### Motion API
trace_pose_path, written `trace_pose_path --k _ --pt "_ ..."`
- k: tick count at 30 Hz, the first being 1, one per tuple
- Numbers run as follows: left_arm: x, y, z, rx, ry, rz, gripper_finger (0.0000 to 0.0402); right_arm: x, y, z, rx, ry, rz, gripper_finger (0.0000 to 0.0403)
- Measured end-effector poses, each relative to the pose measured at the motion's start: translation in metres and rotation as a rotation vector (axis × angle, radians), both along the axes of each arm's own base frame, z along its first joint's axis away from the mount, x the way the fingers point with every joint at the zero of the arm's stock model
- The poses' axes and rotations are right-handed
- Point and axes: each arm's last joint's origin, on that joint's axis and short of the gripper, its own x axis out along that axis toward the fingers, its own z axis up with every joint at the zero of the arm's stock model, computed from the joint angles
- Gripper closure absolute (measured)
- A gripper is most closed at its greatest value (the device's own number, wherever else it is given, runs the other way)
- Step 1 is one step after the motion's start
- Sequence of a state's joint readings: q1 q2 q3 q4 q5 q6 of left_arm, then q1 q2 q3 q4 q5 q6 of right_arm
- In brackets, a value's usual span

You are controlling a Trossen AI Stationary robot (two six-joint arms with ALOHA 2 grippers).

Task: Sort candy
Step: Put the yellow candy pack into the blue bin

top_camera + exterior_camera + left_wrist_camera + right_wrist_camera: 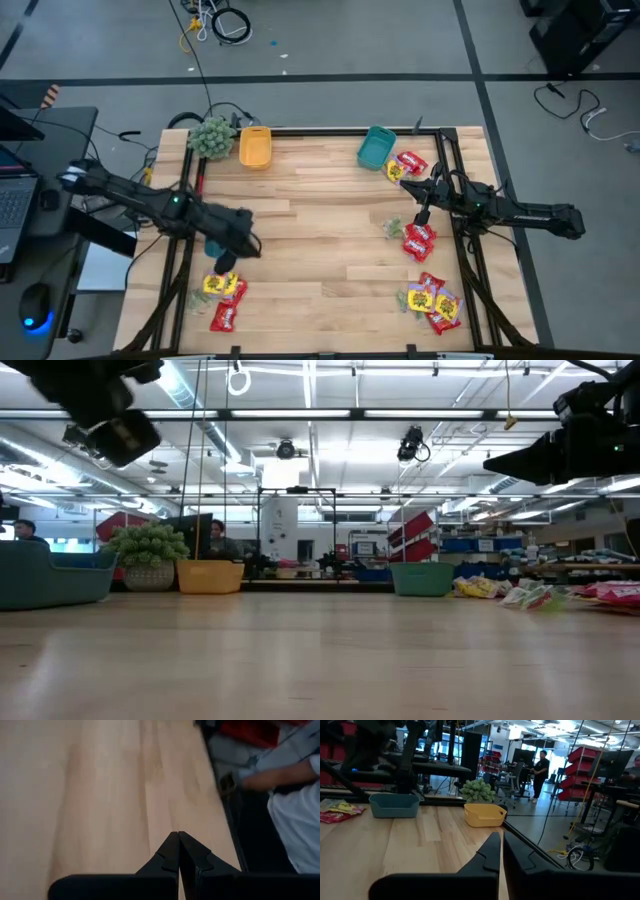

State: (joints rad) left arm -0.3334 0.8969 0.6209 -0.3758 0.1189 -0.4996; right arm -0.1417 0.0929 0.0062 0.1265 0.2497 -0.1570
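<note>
The candy lies on the wooden bench (320,240) in 4 groups, all flat on the surface.

1. Upper right of the high view: a yellow and red cluster (405,165) just beside the teal bin (377,148).
2. Right of centre: 2 red packets (419,240) stacked along a roughly vertical line in the frame, with small pale green packets (393,228) just to their left.
3. Lower right: a pile of red and yellow packets (433,300), overlapping, long axes tilted at mixed angles.
4. Lower left: a yellow-and-red packet (222,287) lying across the frame, and below it a red packet (226,317) with its long axis tilted slightly from vertical.

The packets are small, flat and glossy, each far smaller than a bin. Printing on them cannot be read.

The left gripper (222,262) hangs over the left half of the bench, just above group 4; its jaws are together, tips touching, holding nothing. The right gripper (421,215) sits between groups 1 and 2, jaws likewise pressed together and empty.

An orange bin (255,146) and a fuzzy green plant ball (211,137) stand at the upper edge of the bench. A blue bin (394,805) shows in the right wrist view, near a packet at the left of that frame.
</note>
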Motion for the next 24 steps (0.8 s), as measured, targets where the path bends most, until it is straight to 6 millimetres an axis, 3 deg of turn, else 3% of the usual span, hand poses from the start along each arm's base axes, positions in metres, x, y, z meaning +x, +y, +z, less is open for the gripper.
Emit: trace_pose_path --k 5,14,18,24 --pt "-0.008 -0.021 -0.008 -0.048 0.215 0.076 0.0398 0.0 0.0 0.0 0.0 0.0 0.0 0.0398" --pt "-0.006 -0.071 0.014 0.002 0.481 0.157 0.0398 0.0 0.0 0.0 0.0 0.0 0.0 0.0395" --pt "0.004 -0.096 0.002 0.038 0.589 0.157 0.0384 0.0 0.0 0.0 0.0 0.001 0.0 0.0398" --pt "0.015 -0.116 -0.025 0.119 0.807 0.108 0.0324 0.0 0.0 0.0 0.0 0.0 0.0 0.0395"
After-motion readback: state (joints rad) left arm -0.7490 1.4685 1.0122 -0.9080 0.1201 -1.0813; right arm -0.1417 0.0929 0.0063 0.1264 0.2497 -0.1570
